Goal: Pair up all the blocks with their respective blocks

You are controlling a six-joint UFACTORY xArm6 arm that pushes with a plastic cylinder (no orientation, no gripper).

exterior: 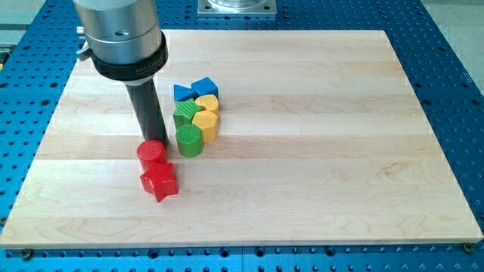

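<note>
Step in hand: judged late; the blocks lie grouped colour with colour, so pairing looks almost or wholly done.
Red pair: red cylinder [151, 152] touching red star block [159, 181], at the view's lower left of the cluster, apart from the other blocks.
Green pair: green cylinder [189, 140] just below a second green block [183, 114], shape partly hidden; the two touch.
Yellow pair: two yellow blocks, one upper [208, 103] and one lower [206, 122], shapes unclear, pressed together.
Blue pair: blue block on the left [182, 92] and blue block on the right [205, 86], the left one wedge-like, the right one a cube, side by side at the cluster's top.
My tip: tip [154, 140] at the upper edge of the red cylinder, touching or nearly so; green cylinder just to the view's right.
Pincer: none fitted; the arm ends in a plain rod, so no wide or narrow state applies.
Next move: likely a withdrawal towards the view's top or left, to avoid disturbing the red pair; or a light nudge if the reds want closing up.
Risk: green, yellow and blue sit packed as one clump; any push there could split a pair.
Surface: pale wooden board [318, 151], smooth, level.
Room: blue perforated bench [454, 60] around the board; metal mount plate [236, 6] at the view's top.
</note>
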